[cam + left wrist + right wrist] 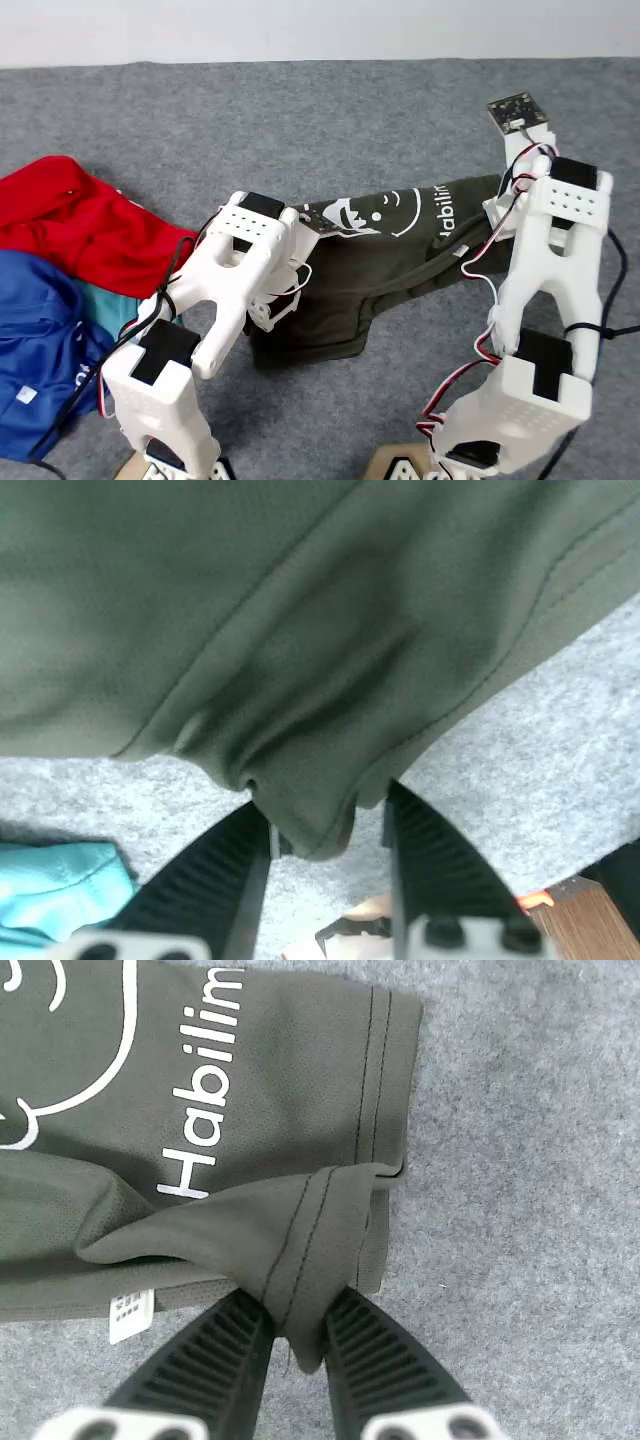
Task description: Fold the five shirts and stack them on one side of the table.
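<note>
A dark green shirt (390, 265) with white print lies crumpled across the middle of the grey table. My left gripper (272, 305) is at the shirt's left side, closing on a bunched fold of the fabric (310, 820), which hangs between its black fingers (235, 880). At the shirt's right end my right gripper (497, 215) is shut on a folded-over stitched hem (300, 1260). In the right wrist view the green shirt (280, 1090) lies flat on the carpet beyond that hem, with a white label (130, 1315) beside the fingers.
A red shirt (80, 225) lies at the left edge. A blue shirt (40, 350) lies in front of it, and a teal one (120, 310) (50, 880) peeks out between them. Bare grey carpet (330, 120) stretches behind the green shirt.
</note>
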### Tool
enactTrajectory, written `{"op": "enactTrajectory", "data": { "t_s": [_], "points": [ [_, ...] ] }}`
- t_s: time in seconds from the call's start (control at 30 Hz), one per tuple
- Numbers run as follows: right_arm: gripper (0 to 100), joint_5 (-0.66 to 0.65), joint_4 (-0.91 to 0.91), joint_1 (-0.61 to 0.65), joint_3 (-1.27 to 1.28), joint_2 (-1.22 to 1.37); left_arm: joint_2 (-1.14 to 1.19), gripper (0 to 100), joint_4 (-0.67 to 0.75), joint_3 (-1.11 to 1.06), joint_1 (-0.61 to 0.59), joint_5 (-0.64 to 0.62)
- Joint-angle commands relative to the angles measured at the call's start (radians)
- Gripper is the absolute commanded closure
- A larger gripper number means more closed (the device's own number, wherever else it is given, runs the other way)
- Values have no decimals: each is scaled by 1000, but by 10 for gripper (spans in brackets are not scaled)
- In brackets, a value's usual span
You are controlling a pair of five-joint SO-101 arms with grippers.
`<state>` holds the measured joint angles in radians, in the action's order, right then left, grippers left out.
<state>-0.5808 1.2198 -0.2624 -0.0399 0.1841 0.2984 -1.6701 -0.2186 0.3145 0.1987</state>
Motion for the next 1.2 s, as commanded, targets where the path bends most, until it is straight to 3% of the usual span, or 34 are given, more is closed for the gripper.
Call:
{"op": "enactTrajectory", "data": {
  "t_s": [0.0, 0.3, 0.77, 1.0, 1.17],
  "points": [
    [988, -8, 5, -5, -15, -10, -66, 912, -18, 21, 5, 15],
    [988, -8, 5, -4, -15, -10, -81, 991, -84, 36, 5, 58],
    [988, -8, 5, -4, -14, -10, -264, 992, -84, 67, 11, 57],
    [988, -8, 5, -4, -14, -8, -272, 893, -84, 68, 2, 51],
    [988, -8, 5, -4, -14, -8, -272, 889, -84, 70, 11, 51]
  ]
}}
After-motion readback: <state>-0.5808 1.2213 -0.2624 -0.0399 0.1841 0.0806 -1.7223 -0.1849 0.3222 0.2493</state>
